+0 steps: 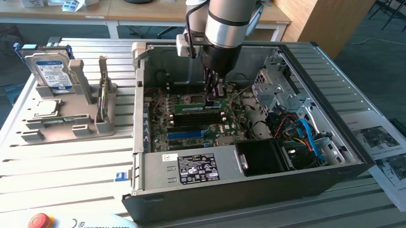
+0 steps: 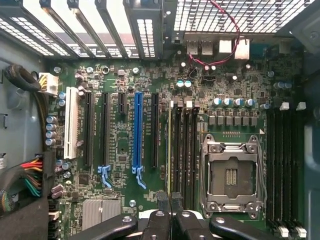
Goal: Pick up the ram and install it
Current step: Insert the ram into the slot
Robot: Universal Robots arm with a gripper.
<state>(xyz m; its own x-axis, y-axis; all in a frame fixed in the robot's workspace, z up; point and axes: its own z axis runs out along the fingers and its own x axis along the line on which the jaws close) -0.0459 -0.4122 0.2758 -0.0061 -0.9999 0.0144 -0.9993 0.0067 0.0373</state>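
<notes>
In the exterior view, the arm [image 1: 225, 23] reaches straight down into the open PC case [image 1: 355, 156] on the slatted worktop [image 1: 63, 161]. Its jaws are low over the motherboard [image 1: 161, 114]. At the exterior view's left, a grey fixture [image 1: 63, 126] carries a hard drive [image 1: 52, 71] with a blue-white label and a CPU [image 1: 45, 108]. The power supply [image 1: 190, 166] bears a black label too small to read, and "UNIVERSAL ROBOTS" is printed on the pendant [image 1: 89, 222] at the front edge. In the wrist view, the jaws are pressed together, pinching the ram [image 2: 168, 150], seen edge-on as a thin pale-green strip. Its long axis runs parallel to the black memory slots [image 2: 184, 150] just beside it, near the CPU socket [image 2: 230, 172], and it points toward the rear grille [image 2: 235, 15].
</notes>
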